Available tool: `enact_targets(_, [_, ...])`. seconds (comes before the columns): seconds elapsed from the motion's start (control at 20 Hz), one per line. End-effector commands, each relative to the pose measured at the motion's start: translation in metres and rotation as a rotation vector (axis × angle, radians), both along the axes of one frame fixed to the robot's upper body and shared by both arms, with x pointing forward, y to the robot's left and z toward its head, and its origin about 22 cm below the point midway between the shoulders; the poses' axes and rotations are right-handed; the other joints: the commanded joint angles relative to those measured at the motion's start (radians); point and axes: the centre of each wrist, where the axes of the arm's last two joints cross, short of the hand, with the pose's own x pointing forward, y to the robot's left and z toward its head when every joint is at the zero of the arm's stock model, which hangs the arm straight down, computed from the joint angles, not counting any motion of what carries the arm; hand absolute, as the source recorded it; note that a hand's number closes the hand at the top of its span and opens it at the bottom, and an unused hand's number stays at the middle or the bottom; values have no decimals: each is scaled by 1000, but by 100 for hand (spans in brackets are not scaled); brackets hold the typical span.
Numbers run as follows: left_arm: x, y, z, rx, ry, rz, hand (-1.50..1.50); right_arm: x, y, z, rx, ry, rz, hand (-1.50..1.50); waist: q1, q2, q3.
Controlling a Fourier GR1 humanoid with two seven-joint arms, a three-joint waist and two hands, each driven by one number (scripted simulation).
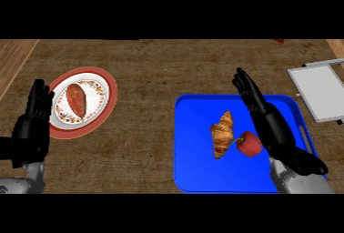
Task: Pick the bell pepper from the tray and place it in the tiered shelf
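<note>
Brown counter (161, 63), head view. Blue tray (201, 175) right of centre holds a croissant (222, 134) and, just beside it, the red bell pepper (250, 144). Right hand (265, 116) is over the tray with fingers straight and apart from the thumb, its edge overlapping the pepper's right side; contact unclear. Tiered shelf (322, 91) is cut off at the right edge. Patterned plate (107, 86) at left carries an oblong reddish-brown food (76, 100). Left hand (35, 118) rests open at the left edge.

- You have soft, even light over the counter (168, 63).
- Left of the fingers (245, 88) of your right hand (275, 129), the tray (194, 118) looks brightest.
- Those fingers read dark.
</note>
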Motion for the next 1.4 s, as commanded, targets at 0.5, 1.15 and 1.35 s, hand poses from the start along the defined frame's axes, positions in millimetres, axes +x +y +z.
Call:
enact_targets(0.5, [-29, 53, -37, -42, 385, -74, 0, -32, 14, -56, -309, -365, -261, -150, -41, -9, 3])
enact_targets(1.15, [-39, 64, -44, -65, 391, -69, 0, -117, -22, -40, -751, -309, -409, -150, -52, -19, -3])
enact_targets(1.35, [-29, 52, -38, -48, 382, -80, 0, -124, -25, -30, -1004, -229, -409, -150, -49, -15, -3])
